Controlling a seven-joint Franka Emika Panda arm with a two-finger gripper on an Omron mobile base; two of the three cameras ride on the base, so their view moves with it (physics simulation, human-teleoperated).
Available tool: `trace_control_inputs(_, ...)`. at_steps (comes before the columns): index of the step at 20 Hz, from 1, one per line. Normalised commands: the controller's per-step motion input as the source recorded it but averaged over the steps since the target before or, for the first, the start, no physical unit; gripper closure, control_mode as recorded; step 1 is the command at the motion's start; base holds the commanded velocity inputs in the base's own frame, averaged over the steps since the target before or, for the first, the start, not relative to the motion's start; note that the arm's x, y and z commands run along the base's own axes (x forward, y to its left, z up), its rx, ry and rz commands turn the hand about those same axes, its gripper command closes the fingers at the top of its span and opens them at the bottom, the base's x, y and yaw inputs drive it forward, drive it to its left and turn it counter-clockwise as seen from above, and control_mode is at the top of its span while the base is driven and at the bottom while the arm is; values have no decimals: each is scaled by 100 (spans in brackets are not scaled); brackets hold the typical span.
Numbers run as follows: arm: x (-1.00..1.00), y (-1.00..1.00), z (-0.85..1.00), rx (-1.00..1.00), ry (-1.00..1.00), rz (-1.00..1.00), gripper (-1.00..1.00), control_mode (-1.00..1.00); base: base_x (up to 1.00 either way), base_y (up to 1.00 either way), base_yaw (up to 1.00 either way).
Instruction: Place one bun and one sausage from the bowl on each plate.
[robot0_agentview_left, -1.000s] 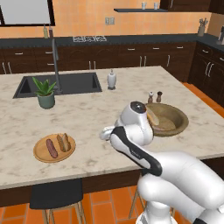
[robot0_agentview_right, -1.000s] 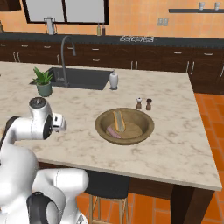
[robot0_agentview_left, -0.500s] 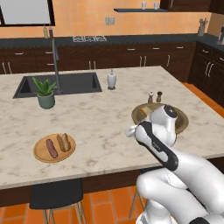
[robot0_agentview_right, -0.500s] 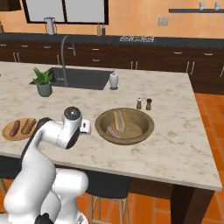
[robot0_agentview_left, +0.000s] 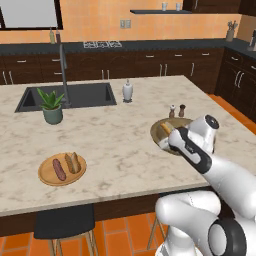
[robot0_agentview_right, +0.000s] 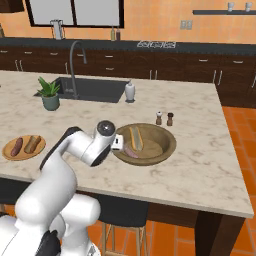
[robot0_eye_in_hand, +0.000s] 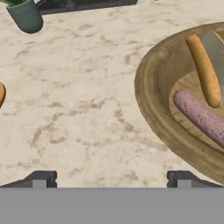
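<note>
Lying right of gripper (robot0_eye_in_hand: 109, 179): sausage (robot0_eye_in_hand: 199, 116), seemingly.

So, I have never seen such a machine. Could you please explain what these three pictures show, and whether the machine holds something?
It is a white robot arm on a driving base, in a computer-drawn kitchen. Two pictures come from cameras on the base, behind the arm to its left and right. The third comes from a camera on the hand, looking along the gripper, whose two dark finger tips stand wide apart. It holds nothing.

On the marble counter lies a brown wooden bowl with one bun and one sausage. Farther left, a light-wood plate already carries another bun and sausage. There are also a potted plant, two small shakers and a white bottle by the sink.
</note>
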Motion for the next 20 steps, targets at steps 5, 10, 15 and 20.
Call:
trace_control_inputs(5, 0, 6, 12, -15, 0, -4, -100, -100, 0, 0, 0)
trace_control_inputs(10, -4, 3, 25, -10, 0, 2, -100, -100, 0, 0, 0)
trace_control_inputs(15, 28, -42, 50, -9, 13, 0, -100, -100, 0, 0, 0)
trace_control_inputs(20, 34, -59, 19, -3, 16, 0, -100, -100, 0, 0, 0)
